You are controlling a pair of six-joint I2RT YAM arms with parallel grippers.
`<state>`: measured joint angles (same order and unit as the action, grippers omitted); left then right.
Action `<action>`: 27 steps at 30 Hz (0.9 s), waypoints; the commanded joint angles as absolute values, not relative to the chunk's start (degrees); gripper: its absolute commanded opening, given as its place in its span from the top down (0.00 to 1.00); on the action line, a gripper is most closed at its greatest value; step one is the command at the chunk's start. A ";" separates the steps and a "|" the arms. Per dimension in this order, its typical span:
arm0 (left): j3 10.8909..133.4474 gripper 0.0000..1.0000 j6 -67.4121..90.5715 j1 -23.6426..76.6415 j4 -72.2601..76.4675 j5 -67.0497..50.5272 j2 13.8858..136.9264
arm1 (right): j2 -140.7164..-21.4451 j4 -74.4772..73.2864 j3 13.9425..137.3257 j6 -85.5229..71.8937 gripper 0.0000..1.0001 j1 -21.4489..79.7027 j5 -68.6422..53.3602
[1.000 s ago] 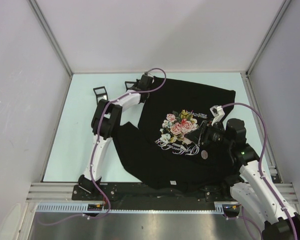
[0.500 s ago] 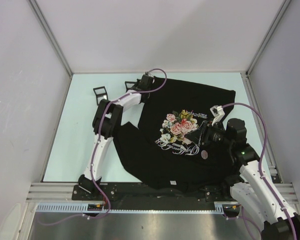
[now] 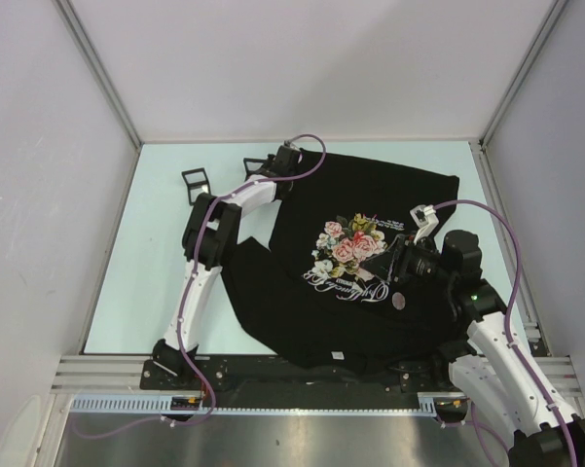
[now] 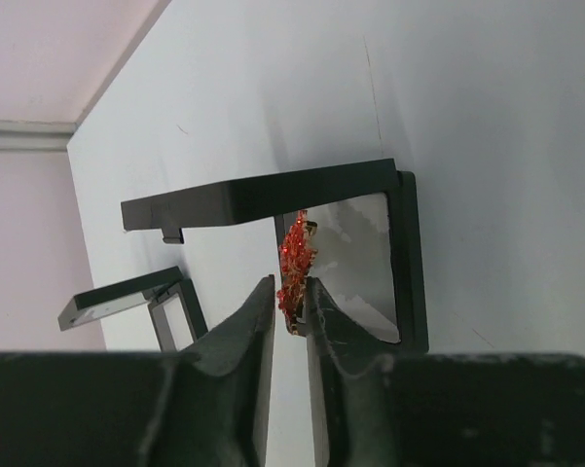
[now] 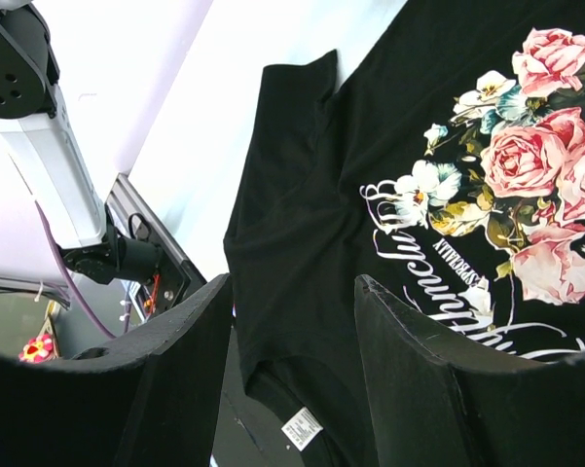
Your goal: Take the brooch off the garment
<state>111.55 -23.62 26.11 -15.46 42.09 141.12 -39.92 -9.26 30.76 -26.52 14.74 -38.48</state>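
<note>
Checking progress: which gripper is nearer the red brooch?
Left. The left gripper is letting go of the red brooch; the right gripper hangs open over the garment.

White arm links (image 3: 197,292), black joints (image 3: 209,235), purple cables (image 3: 464,202), black pincer fingers (image 5: 165,370).

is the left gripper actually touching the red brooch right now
Touching. The left wrist view shows the left gripper with both fingertips starting to part around the lower part of the red brooch.
</note>
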 commanded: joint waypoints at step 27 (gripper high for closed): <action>102.85 0.34 -3.27 28.12 -32.17 20.20 113.69 | -41.56 -23.19 33.92 -26.28 0.44 14.24 -23.23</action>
<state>106.21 -12.73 27.11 -27.07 33.65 125.43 -39.88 -15.31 30.94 -27.09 14.48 -33.43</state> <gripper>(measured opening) 0.657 0.573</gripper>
